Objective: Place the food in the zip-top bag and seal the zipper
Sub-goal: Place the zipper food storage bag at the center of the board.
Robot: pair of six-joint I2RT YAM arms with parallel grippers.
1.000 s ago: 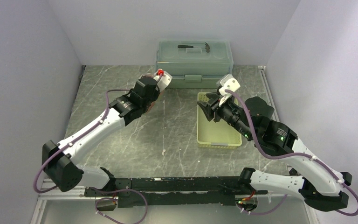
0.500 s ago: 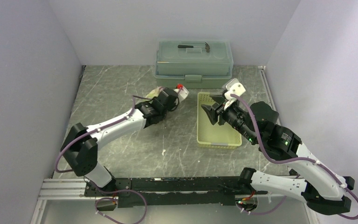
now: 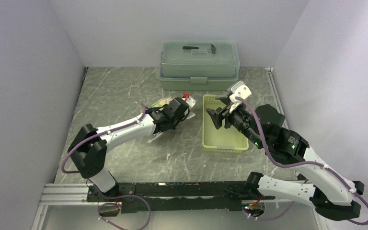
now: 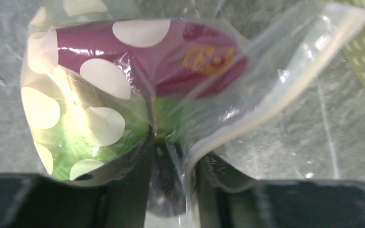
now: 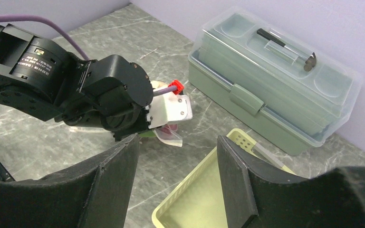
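My left gripper point(image 3: 172, 118) points down at the table just left of the tray and is opening to let go of the zip-top bag point(image 4: 100, 109), with a gap between its fingertips point(image 4: 171, 161). Through the dotted plastic I see the magenta-purple root point(image 4: 171, 61) and green lettuce point(image 4: 76, 142). The zipper strip point(image 4: 285, 95) curves off to the right; I cannot tell whether it is pressed shut. A corner of the bag point(image 5: 169, 134) shows under the left wrist. My right gripper point(image 3: 216, 115) hovers open and empty over the tray's far end, jaws wide point(image 5: 178, 156).
The pale yellow-green perforated tray point(image 3: 226, 143) lies right of centre and shows below the right fingers point(image 5: 195, 209). A lidded grey-green box point(image 3: 200, 60) stands at the back wall, also in the right wrist view point(image 5: 275, 85). Walls enclose three sides.
My left arm has carried the bag from beside the grey-green box toward the front and right, down to the table left of the tray. The right arm has hardly moved.
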